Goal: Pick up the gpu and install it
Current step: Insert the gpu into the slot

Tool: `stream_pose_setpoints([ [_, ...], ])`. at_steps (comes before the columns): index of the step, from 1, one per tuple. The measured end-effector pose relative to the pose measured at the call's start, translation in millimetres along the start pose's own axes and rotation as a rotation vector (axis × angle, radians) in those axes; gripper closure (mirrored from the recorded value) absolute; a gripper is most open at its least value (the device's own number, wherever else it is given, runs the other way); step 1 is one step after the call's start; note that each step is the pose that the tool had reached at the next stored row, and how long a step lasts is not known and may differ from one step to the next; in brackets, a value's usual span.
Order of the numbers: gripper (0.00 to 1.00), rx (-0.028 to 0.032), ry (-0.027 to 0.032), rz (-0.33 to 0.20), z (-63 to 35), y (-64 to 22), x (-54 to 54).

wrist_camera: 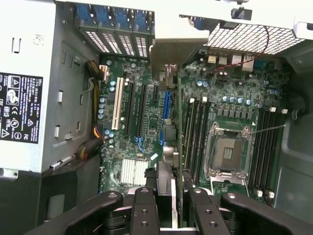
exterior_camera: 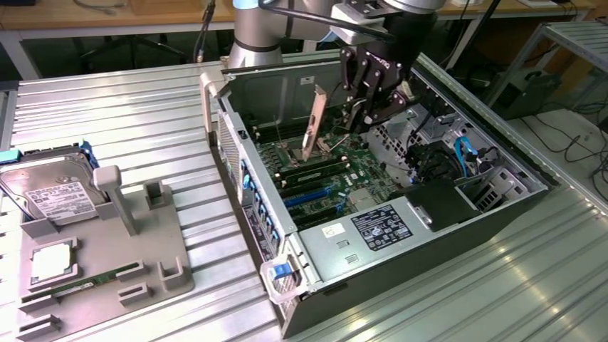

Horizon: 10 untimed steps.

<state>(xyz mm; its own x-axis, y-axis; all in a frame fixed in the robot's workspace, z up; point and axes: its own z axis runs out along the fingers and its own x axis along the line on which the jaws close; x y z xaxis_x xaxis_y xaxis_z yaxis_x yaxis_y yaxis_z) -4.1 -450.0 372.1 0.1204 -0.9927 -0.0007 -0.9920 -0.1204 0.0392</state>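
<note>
The gpu [exterior_camera: 312, 125] is a thin card held upright inside the open computer case [exterior_camera: 219, 135], its pale metal end bracket toward the case's rear wall. My gripper [exterior_camera: 367, 114] reaches down into the case and is shut on the card's far end. In the wrist view the gpu [wrist_camera: 169, 139] shows edge-on, clamped between my black fingers [wrist_camera: 145, 198] of the gripper [wrist_camera: 169, 188]. It hangs over the motherboard [wrist_camera: 129, 161], lined up along the blue expansion slot [wrist_camera: 166, 105]. Whether its edge touches the slot I cannot tell.
A silver power supply [exterior_camera: 378, 226] with a black label fills the case's near end; blue cables [exterior_camera: 463, 153] lie beside it. The processor socket [wrist_camera: 230, 152] and memory slots lie to one side of the card. On the exterior view's left, a grey holder [exterior_camera: 156, 246] carries a hard drive [exterior_camera: 53, 191] and a memory stick [exterior_camera: 87, 279].
</note>
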Motion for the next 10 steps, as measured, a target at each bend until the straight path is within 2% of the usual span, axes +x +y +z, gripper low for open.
stream_pose_setpoints([
  [10, 0.71, 0.0000, 0.0000, 0.000, 7.5, -0.2, 0.7],
])
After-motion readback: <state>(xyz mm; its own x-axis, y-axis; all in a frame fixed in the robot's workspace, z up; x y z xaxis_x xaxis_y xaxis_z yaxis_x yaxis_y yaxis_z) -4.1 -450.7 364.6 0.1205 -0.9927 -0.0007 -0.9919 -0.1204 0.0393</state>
